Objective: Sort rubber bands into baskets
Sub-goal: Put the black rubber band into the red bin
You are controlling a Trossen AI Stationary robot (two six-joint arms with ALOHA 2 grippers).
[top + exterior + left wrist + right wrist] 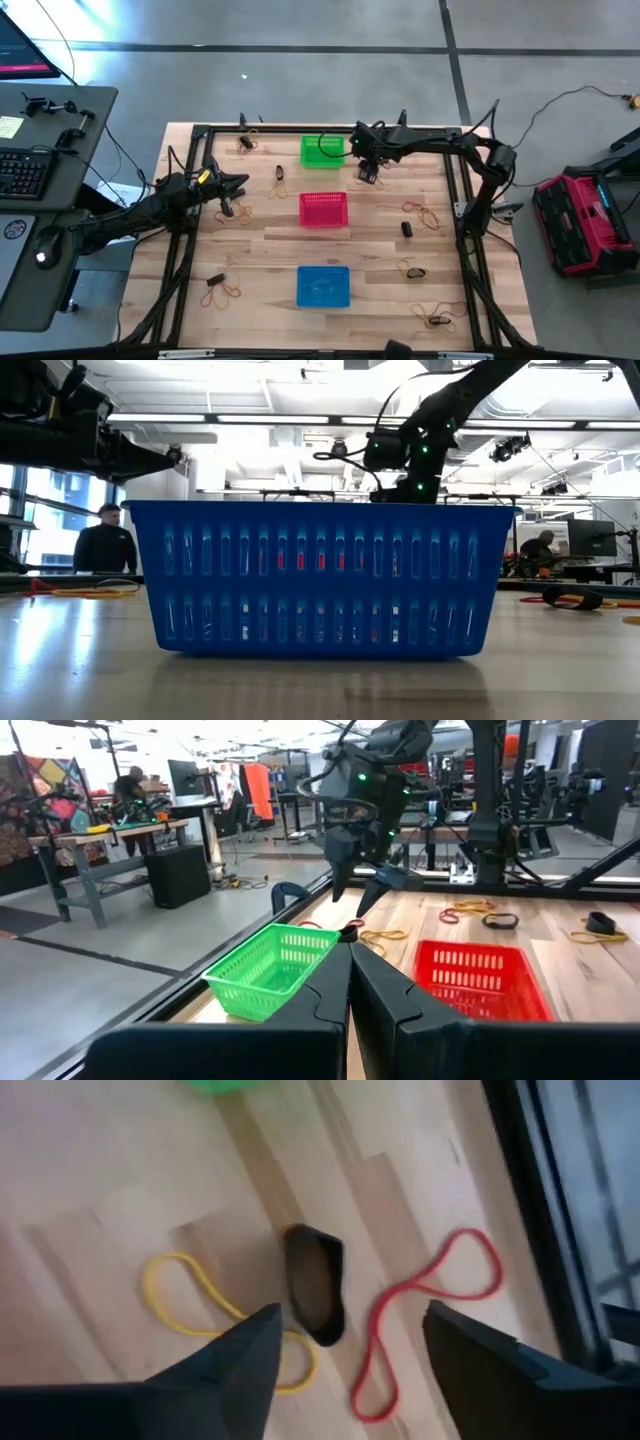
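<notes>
My right gripper (368,174) is open, fingers pointing down, above the table just right of the green basket (322,150). In its wrist view the fingers (350,1320) stand apart over a black rubber band (315,1285). That band lies flat on the wood between a yellow band (215,1315) and a red band (430,1315), and the gripper touches none of them. My left gripper (236,186) is shut and held above the table's left part, pointing toward the baskets (350,948). The red basket (323,209) and the blue basket (323,286) stand in a row with the green one.
More rubber bands lie scattered on the wood: left of the baskets (280,180), at the far left (245,142), near left (222,290) and along the right side (432,215), (437,318). A black frame (180,200) rims the table. People stand in the room behind (105,545).
</notes>
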